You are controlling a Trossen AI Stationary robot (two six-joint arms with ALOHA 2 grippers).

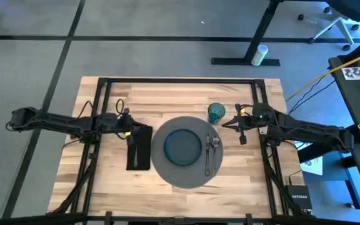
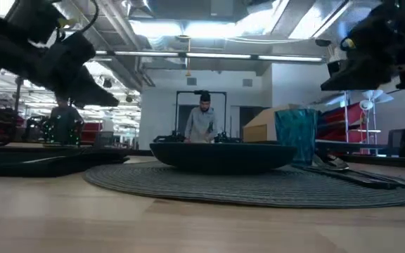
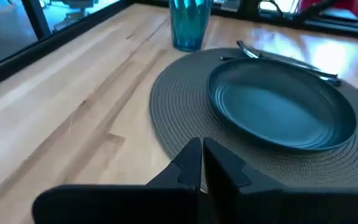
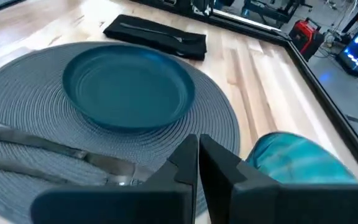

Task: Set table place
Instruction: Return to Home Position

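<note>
Lying left-to-right on mat [image 1: 162,165] — knife [image 1: 208,160], spoon [image 1: 215,145] | left gripper [image 3: 202,146], right gripper [image 4: 199,140] — fingers [image 3: 189,169] closed, empty

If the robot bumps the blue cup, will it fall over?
Probably, if hit near the top: the cup stands upright and is taller than wide. It looks see-through, perhaps plastic, so likely light and easy to slide on the smooth table. Tipped, its round sides would likely roll.

The left gripper [image 1: 130,127] hung raised just left of the grey mat [image 1: 186,179], its fingers pressed together. The right gripper [image 1: 227,123] hung raised just off the mat's right edge, its fingers likewise closed.
</note>
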